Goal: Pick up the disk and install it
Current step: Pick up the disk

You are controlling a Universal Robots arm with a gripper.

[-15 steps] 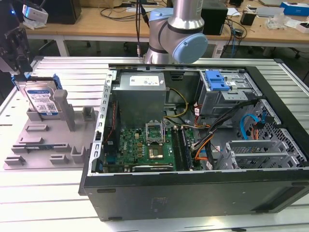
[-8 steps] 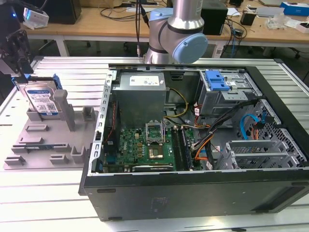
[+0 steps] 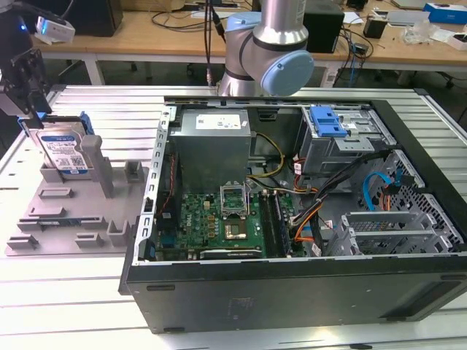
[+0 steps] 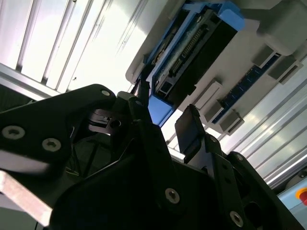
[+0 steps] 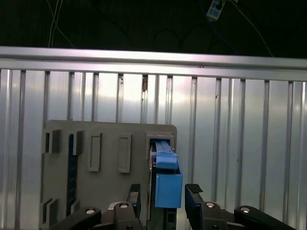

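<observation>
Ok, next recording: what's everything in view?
slatted aluminium table: one, silver, underneath
grey plastic fixture plate: one, grey, on table, exterior view's left
silver hard drive in blue plastic carrier bracket: one, silver and blue, upright in fixture plate
black metal computer case: one, black, open, beside plate
green motherboard: one, green, inside case
ribbed blue plastic latch: one, blue, on case's drive bay
robot arm: one, silver and pale blue, behind case
gripper: one, black, open, straddling the drive

Disk (image 3: 66,154) stands in fixture plate (image 3: 73,219) (beside computer case (image 3: 292,292)).
</observation>
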